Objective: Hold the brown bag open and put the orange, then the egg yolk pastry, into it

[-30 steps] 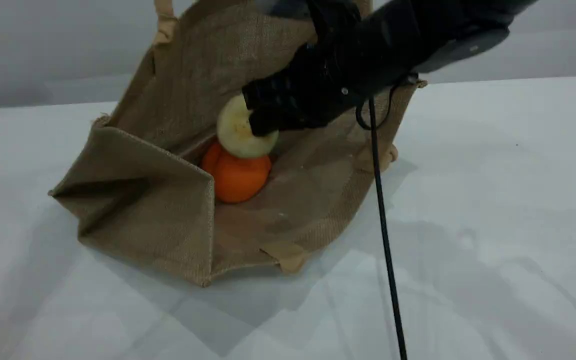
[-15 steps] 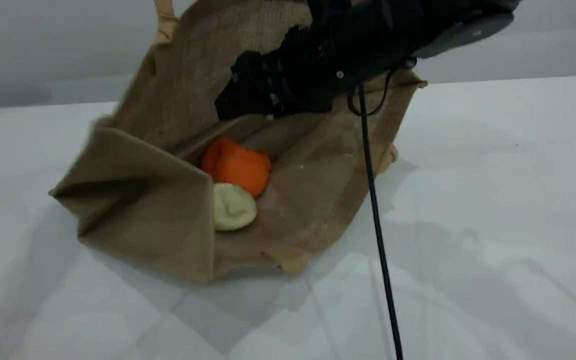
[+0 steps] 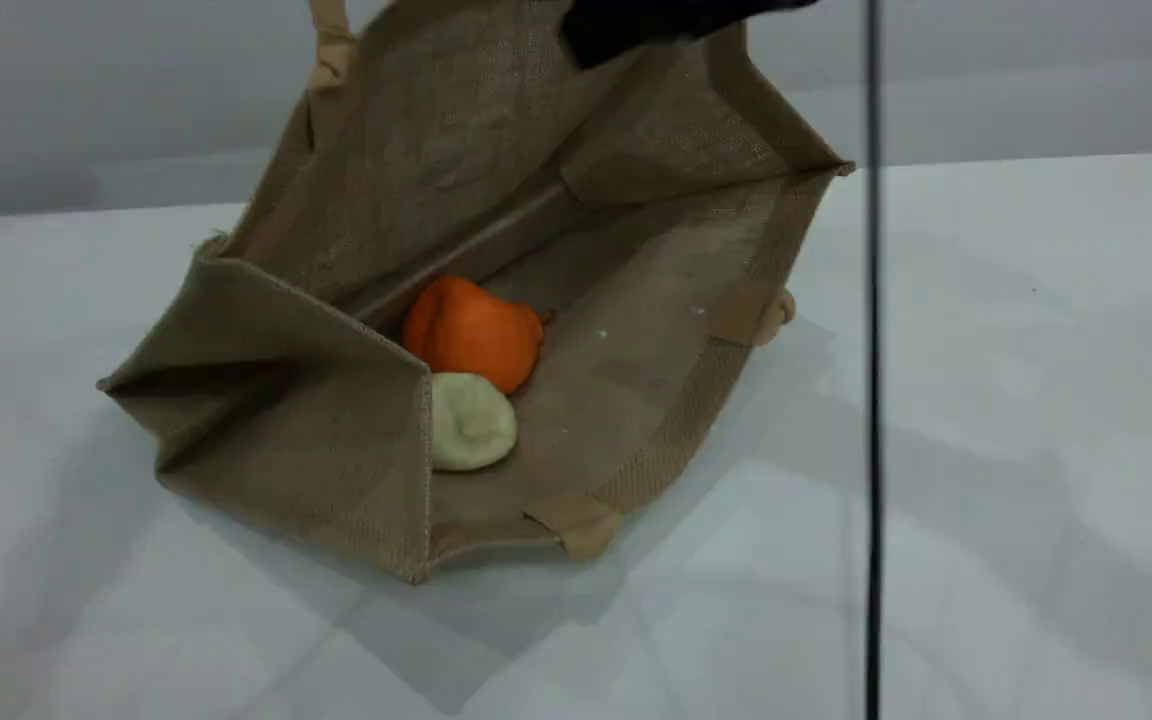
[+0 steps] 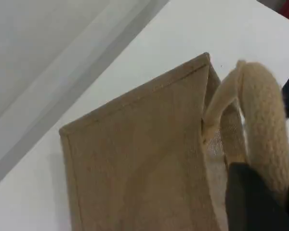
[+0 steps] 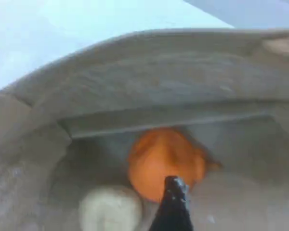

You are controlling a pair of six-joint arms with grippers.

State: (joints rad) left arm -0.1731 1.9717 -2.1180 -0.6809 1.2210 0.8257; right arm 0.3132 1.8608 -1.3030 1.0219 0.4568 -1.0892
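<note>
I find the orange (image 3: pixel 471 332) and egg yolk pastry (image 3: pixel 471 421) touching inside the brown bag (image 3: pixel 336 450), below my right pincer (image 5: pixel 172 202), whose jaws stand apart; left pincer (image 4: pixel 255 197) clamped on the bag's handle (image 4: pixel 265 120).

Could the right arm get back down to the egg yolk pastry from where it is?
Probably yes. The brown bag gapes wide, and the egg yolk pastry lies uncovered beside the orange. The right wrist view looks straight in with nothing between.

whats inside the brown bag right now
The orange and the egg yolk pastry lie touching inside the brown bag. Its near-left wall hides that corner.
</note>
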